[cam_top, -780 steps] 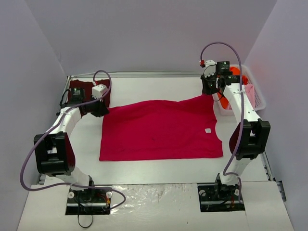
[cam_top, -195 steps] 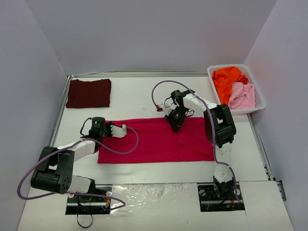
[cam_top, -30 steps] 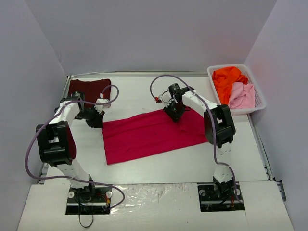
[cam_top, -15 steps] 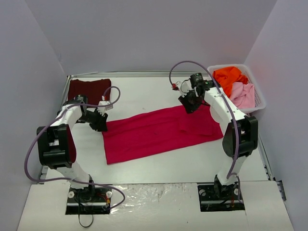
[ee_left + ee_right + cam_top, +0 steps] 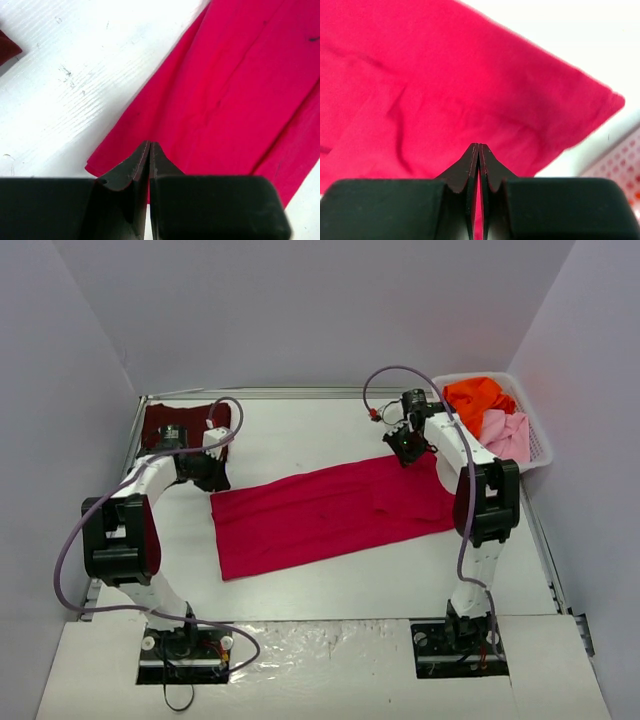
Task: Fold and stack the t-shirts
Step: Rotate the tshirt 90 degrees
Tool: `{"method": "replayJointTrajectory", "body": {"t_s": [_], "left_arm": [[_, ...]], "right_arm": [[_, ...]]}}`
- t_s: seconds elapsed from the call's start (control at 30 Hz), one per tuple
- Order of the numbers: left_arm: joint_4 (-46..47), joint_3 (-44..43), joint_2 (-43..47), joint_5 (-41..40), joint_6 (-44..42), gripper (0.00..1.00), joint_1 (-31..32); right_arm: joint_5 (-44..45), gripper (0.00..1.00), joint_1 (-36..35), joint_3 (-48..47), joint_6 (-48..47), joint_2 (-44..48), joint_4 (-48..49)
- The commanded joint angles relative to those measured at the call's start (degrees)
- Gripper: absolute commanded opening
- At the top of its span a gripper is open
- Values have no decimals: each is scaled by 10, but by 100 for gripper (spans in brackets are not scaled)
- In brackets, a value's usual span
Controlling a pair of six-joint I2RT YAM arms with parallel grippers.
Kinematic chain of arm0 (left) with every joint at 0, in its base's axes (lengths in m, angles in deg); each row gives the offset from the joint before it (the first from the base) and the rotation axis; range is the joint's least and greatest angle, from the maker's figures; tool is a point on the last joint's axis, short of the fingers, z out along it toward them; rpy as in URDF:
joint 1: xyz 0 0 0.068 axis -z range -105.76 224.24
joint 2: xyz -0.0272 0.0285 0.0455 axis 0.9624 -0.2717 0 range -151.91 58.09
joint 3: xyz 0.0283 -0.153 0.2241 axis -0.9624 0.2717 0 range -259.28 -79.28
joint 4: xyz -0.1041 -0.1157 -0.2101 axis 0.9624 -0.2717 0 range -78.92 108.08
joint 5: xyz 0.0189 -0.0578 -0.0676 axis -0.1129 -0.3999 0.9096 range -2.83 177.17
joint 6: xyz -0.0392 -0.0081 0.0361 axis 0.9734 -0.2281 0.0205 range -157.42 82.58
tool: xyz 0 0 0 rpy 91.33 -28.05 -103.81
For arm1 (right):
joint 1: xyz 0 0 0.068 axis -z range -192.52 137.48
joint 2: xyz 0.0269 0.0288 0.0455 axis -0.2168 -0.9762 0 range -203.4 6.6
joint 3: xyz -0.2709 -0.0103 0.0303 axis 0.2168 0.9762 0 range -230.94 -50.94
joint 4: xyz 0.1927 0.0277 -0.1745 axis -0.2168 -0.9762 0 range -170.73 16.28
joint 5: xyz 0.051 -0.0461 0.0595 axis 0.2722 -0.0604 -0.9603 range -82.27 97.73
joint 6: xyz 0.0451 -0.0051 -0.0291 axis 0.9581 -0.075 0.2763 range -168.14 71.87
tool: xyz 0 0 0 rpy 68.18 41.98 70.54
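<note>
**Bench seen from above, near edge to far.** The crimson t-shirt (image 5: 330, 510) is laid on the table (image 5: 330, 585) as a long, narrow band, skewed so that its right end lies farther back. The lengthwise fold is judged complete and the crosswise fold not yet made.

The left gripper (image 5: 150, 146) is held over the band's far-left corner and the right gripper (image 5: 479, 146) over its far-right corner. Both pairs of fingers are pressed together, and no cloth is seen between them.

For the next move, an end must be pinched through all layers and carried squarely over the other.

At the far left a folded maroon t-shirt (image 5: 152, 422) is set, presumably the stack. At the far right, orange (image 5: 475, 395) and pink (image 5: 505, 430) shirts are left in the basket (image 5: 538, 440).
</note>
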Motion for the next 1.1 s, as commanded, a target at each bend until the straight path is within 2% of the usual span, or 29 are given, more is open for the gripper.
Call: {"method": "replayJointTrajectory", "body": {"t_s": [0.0, 0.33, 0.57, 0.87, 1.07], "left_arm": [[20, -20, -8, -25, 29, 2, 8], [-7, -9, -15, -131, -5, 2, 9], [-14, -19, -42, -154, 3, 2, 14], [-9, -26, -78, -172, 17, 3, 29], [-2, -20, -76, -214, 31, 2, 56]], "right_arm": [[27, 0, 4, -48, 9, -41, -2], [49, 0, 10, -112, 15, -119, 1], [59, 0, 30, -150, 20, -165, 5], [48, 0, 43, -132, 13, -183, 10], [49, 0, 54, -117, 13, -183, 16]]}}
